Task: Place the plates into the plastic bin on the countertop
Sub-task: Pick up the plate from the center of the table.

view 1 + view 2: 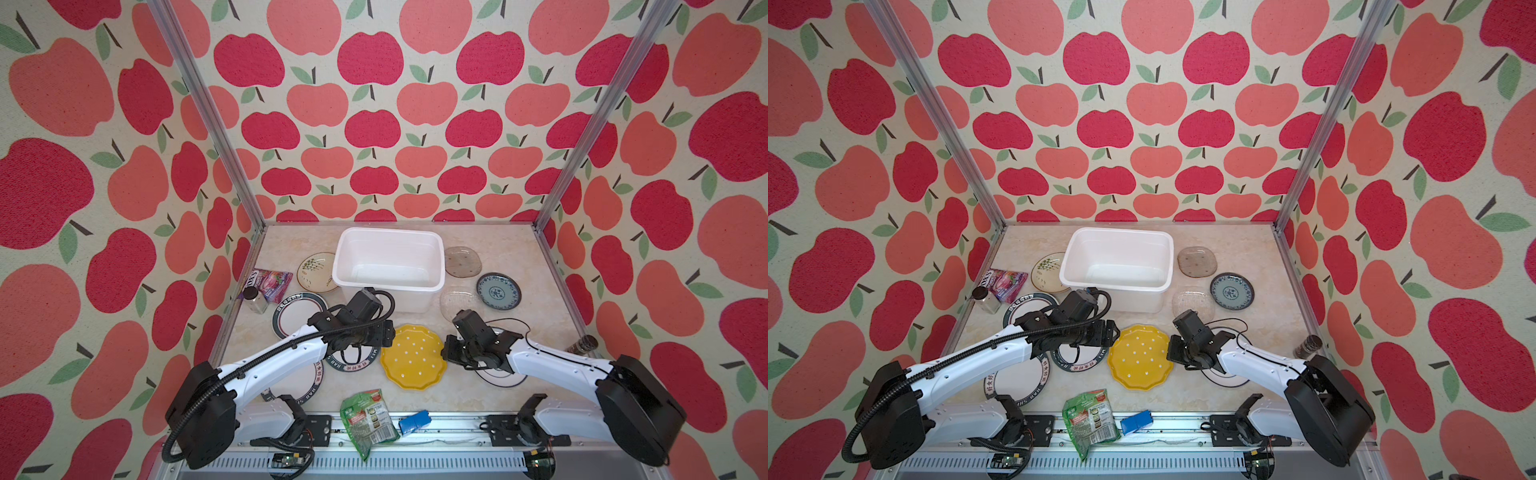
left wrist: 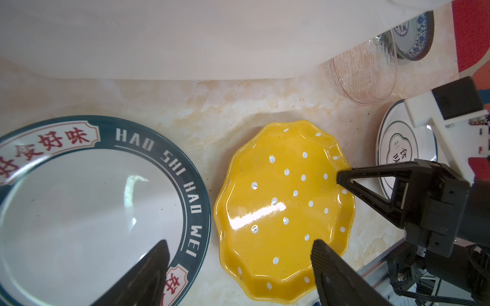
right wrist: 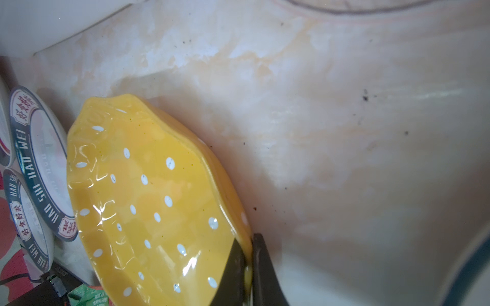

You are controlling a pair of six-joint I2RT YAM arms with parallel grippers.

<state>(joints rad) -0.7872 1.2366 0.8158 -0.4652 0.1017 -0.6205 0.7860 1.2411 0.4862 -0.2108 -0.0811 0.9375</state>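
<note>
While the left gripper (image 2: 238,243) hung with its jaws spread wide over the countertop (image 1: 291,239), the right gripper (image 3: 248,254) had its jaws clamped on the rim of the yellow plate (image 1: 413,357), which sat between the two arms, in front of the plastic bin (image 1: 388,230).

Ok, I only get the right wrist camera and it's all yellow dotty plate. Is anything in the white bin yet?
Observer: No, both top views show the plastic bin empty.
Operator: What's the other arm doing?
Observer: The left gripper is open, over the gap between a lettered plate and the yellow plate.
Operator: Any plates I can't see?
Observer: A blue patterned plate lies on the countertop, on the right arm's side of the bin.
</note>
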